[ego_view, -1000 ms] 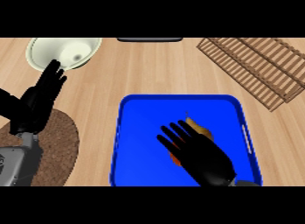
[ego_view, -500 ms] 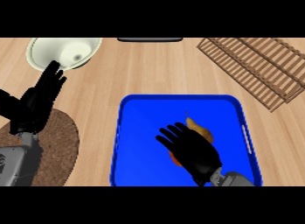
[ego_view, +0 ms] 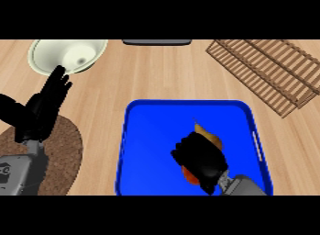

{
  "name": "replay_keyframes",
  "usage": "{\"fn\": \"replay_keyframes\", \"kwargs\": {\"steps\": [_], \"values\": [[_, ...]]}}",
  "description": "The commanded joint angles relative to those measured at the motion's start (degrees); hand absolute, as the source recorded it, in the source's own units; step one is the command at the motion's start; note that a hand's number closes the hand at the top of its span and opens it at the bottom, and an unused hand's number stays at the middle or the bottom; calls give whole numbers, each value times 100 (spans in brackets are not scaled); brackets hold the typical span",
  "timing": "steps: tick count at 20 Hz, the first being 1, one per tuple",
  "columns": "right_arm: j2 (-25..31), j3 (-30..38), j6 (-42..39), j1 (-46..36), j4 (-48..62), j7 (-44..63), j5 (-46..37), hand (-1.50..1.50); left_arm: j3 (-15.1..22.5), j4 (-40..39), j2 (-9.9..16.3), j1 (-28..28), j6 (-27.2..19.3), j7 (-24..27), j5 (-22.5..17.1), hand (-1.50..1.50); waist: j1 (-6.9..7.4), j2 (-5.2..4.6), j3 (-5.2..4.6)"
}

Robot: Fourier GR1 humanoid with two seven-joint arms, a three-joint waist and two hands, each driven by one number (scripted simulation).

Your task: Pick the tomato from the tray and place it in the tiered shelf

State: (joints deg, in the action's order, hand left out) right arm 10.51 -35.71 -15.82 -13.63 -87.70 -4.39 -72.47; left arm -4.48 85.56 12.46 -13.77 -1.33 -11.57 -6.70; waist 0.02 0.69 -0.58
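A blue tray (ego_view: pixel 140 137) lies on the wooden counter at the lower middle. Inside it, my right hand (ego_view: pixel 199 158) is curled over an orange-red tomato (ego_view: pixel 211 136), which shows only at the hand's lower left edge. The wooden tiered shelf (ego_view: pixel 270 71) of slats sits at the upper right, apart from the tray. My left hand (ego_view: pixel 40 110) rests open at the left, fingers pointing up, holding nothing.
A pale bowl (ego_view: pixel 67 55) stands at the upper left, just beyond the left hand's fingertips. A round brown mat (ego_view: pixel 71 147) lies at the lower left under the left forearm. A dark object (ego_view: pixel 155 41) sits at the counter's far edge.
My right hand's fingers have gone from spread flat over the tomato to curled round it, and the hand has drawn slightly to the left and away from the lower edge. The left hand has not moved.
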Motion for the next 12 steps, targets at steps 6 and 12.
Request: {"fn": "replay_keyframes", "kwargs": {"steps": [6,12], "values": [[-1023,-418,-1061,929,-458,1993,99,150,-156,-48,111,39,112,120,-40,0,-26,-59,54],[-1040,-941,-1024,1144,-1767,3005,702,150,95,163,-128,262,19,99,112,0,-17,-41,56]]}}
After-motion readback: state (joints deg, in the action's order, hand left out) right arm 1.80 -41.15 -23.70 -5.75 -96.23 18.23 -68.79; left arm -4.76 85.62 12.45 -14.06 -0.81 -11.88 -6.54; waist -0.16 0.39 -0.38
